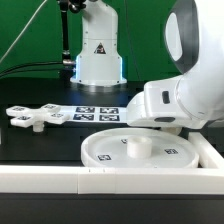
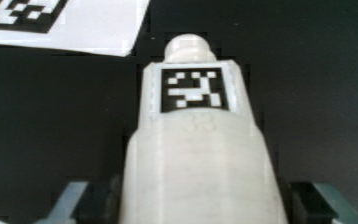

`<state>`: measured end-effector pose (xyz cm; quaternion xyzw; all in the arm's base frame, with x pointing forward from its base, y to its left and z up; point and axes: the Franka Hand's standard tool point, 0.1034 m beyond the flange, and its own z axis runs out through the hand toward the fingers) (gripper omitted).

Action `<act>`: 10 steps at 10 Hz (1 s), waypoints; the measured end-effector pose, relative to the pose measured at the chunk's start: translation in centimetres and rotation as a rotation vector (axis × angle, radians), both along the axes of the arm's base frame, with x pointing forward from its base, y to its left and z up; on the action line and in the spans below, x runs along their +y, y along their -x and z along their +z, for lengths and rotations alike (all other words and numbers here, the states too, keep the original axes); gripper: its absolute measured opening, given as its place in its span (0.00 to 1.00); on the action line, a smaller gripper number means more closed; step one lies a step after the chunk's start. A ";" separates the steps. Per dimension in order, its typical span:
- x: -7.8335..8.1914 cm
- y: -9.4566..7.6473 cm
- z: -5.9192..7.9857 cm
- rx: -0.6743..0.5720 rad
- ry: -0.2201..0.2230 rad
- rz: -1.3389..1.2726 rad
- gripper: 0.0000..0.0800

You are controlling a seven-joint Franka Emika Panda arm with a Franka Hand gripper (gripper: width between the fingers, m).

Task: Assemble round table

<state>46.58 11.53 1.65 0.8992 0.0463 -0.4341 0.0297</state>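
Nearby, post [image 2: 194, 130] between fingers [image 2: 83, 202], marker board [image 2: 51, 25] beyond.

A robotics lab: mounted arm base [image 1: 98, 55], green backdrop [image 1: 25, 30], tagged marker board [image 1: 98, 112] on black table [image 1: 40, 145].

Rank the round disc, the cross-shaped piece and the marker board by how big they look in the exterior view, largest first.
1. Round disc, clearly largest, also nearest the camera.
2 or 3. Cross-shaped piece and marker board: they look about alike, so I will not rank them.

Glossy white arm [image 1: 185, 85], triangle-marked base [image 1: 98, 62], dark grey fingers [image 2: 83, 200]
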 end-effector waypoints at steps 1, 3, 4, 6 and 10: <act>-0.4 -0.3 1.4 0.005 -0.012 0.008 0.51; -1.8 -1.2 4.3 0.005 -0.059 0.035 0.51; -2.7 -2.0 5.6 0.001 -0.093 0.051 0.51; -4.0 -3.2 5.9 -0.019 -0.123 0.056 0.51; -4.6 -5.0 5.0 -0.186 -0.163 0.080 0.51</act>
